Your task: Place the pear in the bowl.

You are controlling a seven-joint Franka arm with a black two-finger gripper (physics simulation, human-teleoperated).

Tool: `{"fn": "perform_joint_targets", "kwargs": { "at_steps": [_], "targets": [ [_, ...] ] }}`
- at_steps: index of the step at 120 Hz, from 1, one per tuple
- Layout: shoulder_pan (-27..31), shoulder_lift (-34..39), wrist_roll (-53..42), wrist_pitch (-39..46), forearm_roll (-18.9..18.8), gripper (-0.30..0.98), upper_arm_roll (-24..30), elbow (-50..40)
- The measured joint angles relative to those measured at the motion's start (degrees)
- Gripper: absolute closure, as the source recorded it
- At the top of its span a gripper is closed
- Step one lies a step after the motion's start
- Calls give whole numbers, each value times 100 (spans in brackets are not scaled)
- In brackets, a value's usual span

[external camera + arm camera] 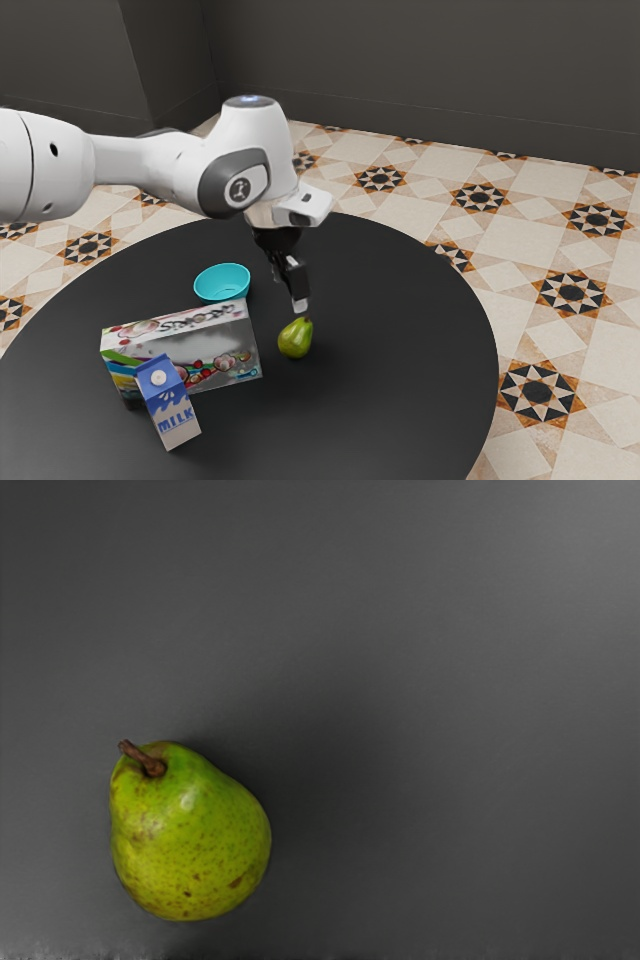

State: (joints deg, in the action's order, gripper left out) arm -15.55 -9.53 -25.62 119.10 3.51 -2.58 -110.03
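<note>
In the exterior view my black gripper (296,290) points down just above the green pear (295,339), which rests on the black round table. How far apart the gripper's two sides stand is hidden from this angle. The wrist view has the pear (190,835) below my hand, its brown stem visible and dark table around it. A turquoise bowl (222,283) sits on the table, further toward the exterior view's left than the pear and behind the printed box.
A printed carton box (190,350) lies between the bowl and the near part of the table (400,380). In front of it a blue and white milk carton (168,402) stands close by, looking tilted.
</note>
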Motion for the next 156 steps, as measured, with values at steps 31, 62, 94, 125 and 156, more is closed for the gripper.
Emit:
{"fn": "perform_joint_targets", "kwargs": {
  "at_steps": [31,62,94,125,156],
  "targets": [
    [1,112,174,713,89,0,-83,-674],
    [11,-14,266,1253,121,0,-232,-900],
    [14,-262,325,1656,210,0,-305,-1082],
    [13,-449,356,1896,310,0,-322,-1047],
    [15,-572,375,2014,368,0,-315,-1021]
  ]
}}
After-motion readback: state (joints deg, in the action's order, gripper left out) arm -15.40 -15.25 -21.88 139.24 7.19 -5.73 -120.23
